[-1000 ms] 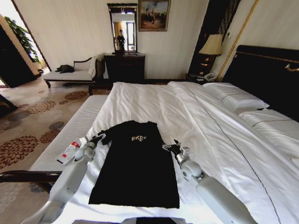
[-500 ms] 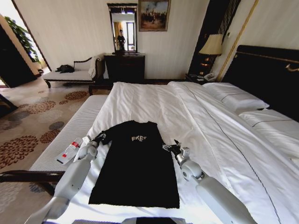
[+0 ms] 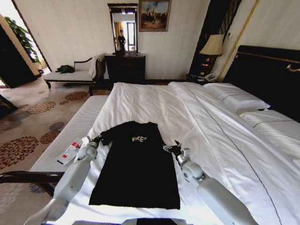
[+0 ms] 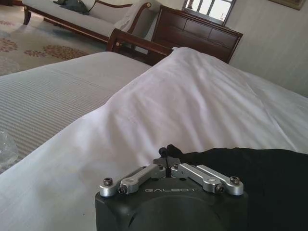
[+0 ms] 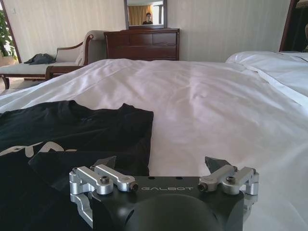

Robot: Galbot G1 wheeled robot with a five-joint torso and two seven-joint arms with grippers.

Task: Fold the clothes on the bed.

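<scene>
1. The black T-shirt (image 3: 136,164) lies flat, print side up, on the near part of the bed (image 3: 154,101), well short of the pillows.
2. It looks light, limp and thin. It should drape and wrinkle rather than hold shape, and may drag on the sheet. The sleeves and shoulder hems seem the best holds.
3. Its long axis runs from 6 toward 12 o'clock. The collar points to 12, away from the robot, and the hem lies nearest.
4. The left end effector (image 4: 166,156) sits at the shirt's 10 o'clock corner, fingers clenched on the sleeve edge.
5. The right end effector (image 5: 161,166) rests at the 2 o'clock shoulder, fingers spread, grasping nothing.
</scene>
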